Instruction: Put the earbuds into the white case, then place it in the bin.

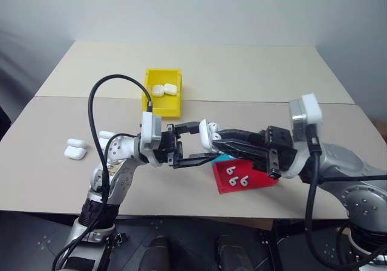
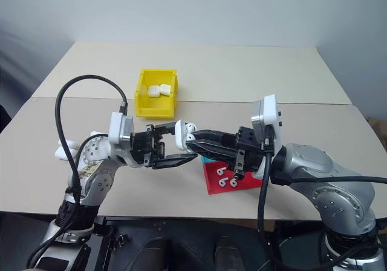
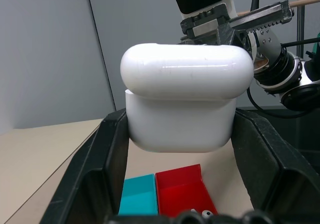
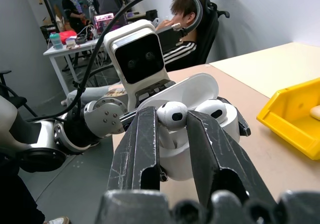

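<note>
Lab or shared office workspace. Past my right jaws: a person (image 4: 182,21) seated in a black office chair (image 4: 212,14), more people at a cluttered desk (image 4: 70,46) further back (bottle, screens). Bare grey walls (image 1: 193,11); I work over a plain beige table (image 1: 242,71).

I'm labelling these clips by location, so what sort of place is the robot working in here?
Probably a robotics lab or shared office workspace. The right wrist view shows people seated in office chairs at a cluttered desk, and the robot works at a plain beige table with a yellow bin.
</note>
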